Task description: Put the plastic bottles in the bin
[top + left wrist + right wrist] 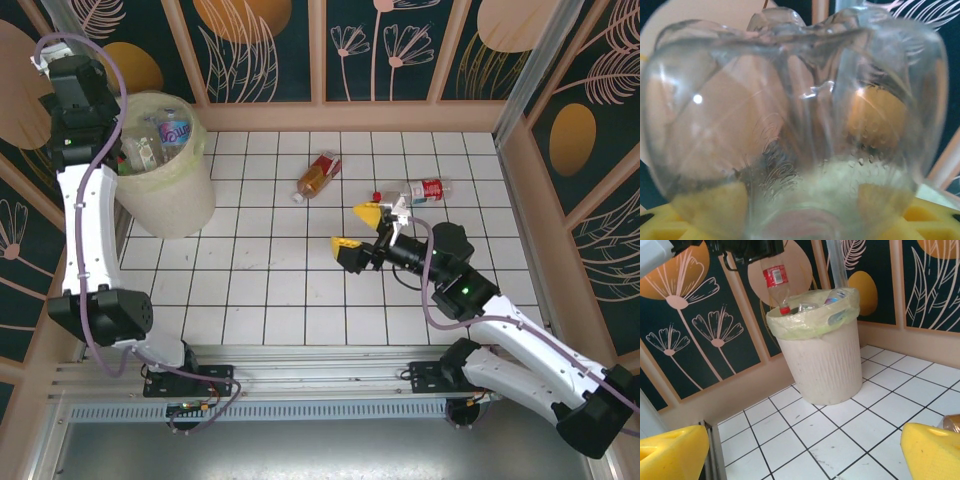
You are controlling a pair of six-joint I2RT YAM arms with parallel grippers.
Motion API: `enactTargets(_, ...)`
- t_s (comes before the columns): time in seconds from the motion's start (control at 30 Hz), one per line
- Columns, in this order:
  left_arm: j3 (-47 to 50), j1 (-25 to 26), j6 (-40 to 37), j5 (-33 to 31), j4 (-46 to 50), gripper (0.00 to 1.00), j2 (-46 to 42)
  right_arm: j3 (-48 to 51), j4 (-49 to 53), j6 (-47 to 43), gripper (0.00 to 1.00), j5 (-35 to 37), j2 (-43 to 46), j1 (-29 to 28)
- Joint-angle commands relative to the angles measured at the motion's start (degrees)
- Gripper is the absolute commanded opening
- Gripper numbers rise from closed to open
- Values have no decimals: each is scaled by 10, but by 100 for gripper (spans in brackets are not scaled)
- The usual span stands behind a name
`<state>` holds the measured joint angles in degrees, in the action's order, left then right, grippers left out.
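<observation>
- The bin stands at the far left of the tiled floor. It already holds several plastic bottles, with a blue-labelled bottle on top of a pile that reaches near the rim.
- The left gripper is clenched on a dented clear bottle with a red label. The bottle hangs cap-down right over the bin's mouth, its red cap about level with the edge of the bag liner. It is not yet dropped, and I judge it needs only letting go.
- The right gripper hangs over the middle of the floor, jaws spread wide with nothing between them.
- Two bottles are left on the tiles. An amber bottle with a red label lies far of centre. A clear red-labelled bottle lies to its right, just beyond the right gripper.
- The small red speck between these two is the clear bottle's own cap.
- By my reckoning the task is well past halfway: several bottles are binned, one is at the point of release, and two are left to fetch. The right arm is nearer to both.
</observation>
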<state>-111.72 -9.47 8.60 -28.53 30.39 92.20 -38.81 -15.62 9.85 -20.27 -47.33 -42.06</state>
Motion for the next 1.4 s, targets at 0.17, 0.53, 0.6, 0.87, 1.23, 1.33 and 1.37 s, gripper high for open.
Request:
enactTargets(0.17,-22,-36,64,50,66,64,72,2,6,23,99,31,-19,7)
enactTargets(0.53,-23,-61,112,111,115,72,108,-8,9,31,99,51,-62,16)
enactTargets(0.6,-23,-61,115,113,115,79,103,-8,9,31,99,54,-68,18)
enactTargets(0.87,-17,-61,122,142,88,99,38,-33,26,53,97,112,-123,36)
enactTargets(1.23,177,-60,96,272,-65,99,-158,-133,92,135,93,192,-257,72)
enactTargets(1.33,241,-41,97,348,-103,99,-212,-158,112,159,90,218,-291,79)
enactTargets(1.37,252,-22,89,353,-103,99,-224,-165,118,162,90,228,-301,83)
